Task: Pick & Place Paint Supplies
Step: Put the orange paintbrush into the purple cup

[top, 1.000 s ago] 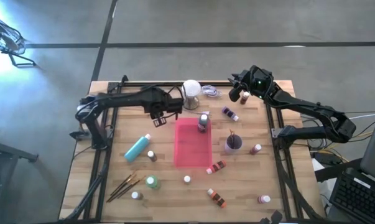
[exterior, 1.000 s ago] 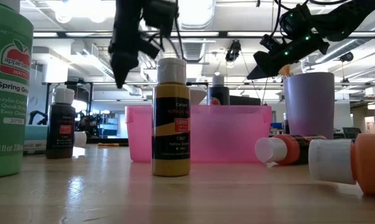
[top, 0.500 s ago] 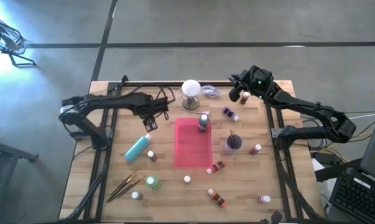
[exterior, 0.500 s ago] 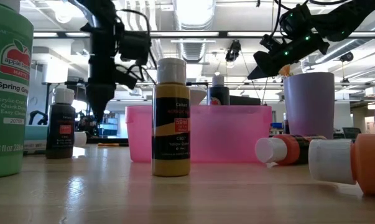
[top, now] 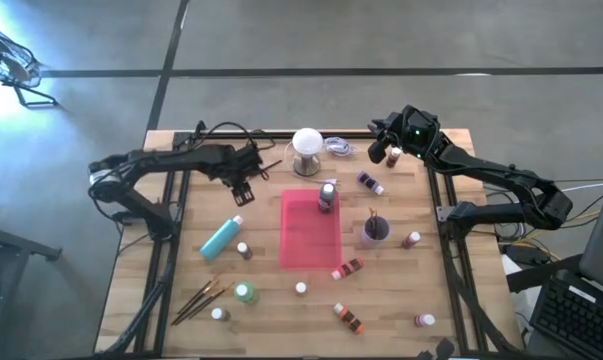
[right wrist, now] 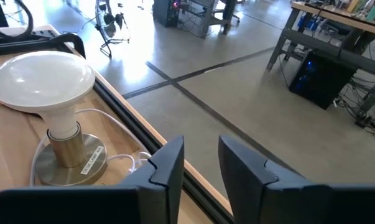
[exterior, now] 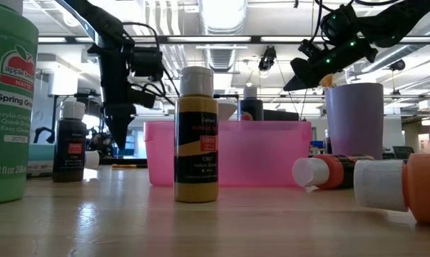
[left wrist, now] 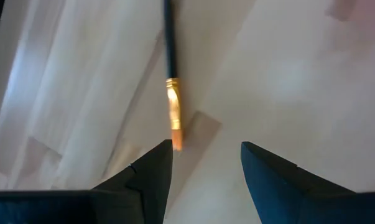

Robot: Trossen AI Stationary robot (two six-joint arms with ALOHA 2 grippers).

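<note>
**Left claw above a brush, handle running across the gap**

The wooden table [top: 421, 260] carries the pink tray [top: 306, 240] at its middle, and the paint supplies lie scattered around it. The left arm reaches over the far left part of the table. The right arm waits at the far right corner, and the right claw [top: 389, 150] has its fingers a little apart with nothing visible between them.

The left claw [top: 245, 180] hangs near the far edge, between the white ball-topped stand [top: 307, 150] and the teal bottle [top: 220, 239]. The bottle lies nearer to the front. The left claw is open and empty, as the left wrist view shows.

Directly under it lies one thin brush [left wrist: 170, 74], apart from the bundle of brushes [top: 203, 297] at the front left. This brush has a dark handle, a gold metal band and an orange tip. It lies flat on the wood.

Its long axis runs forward, away from the claw, and about square to the line between the two fingers, so a closing would cross the handle. But only the orange tip comes near the fingers [left wrist: 151, 174]. It sits close to one of them and not in the middle of the gap.

The left claw is clearly the nearer one. Probably it must go forward along the handle and a little to the side before it descends, or it may catch only the bristles.
</note>
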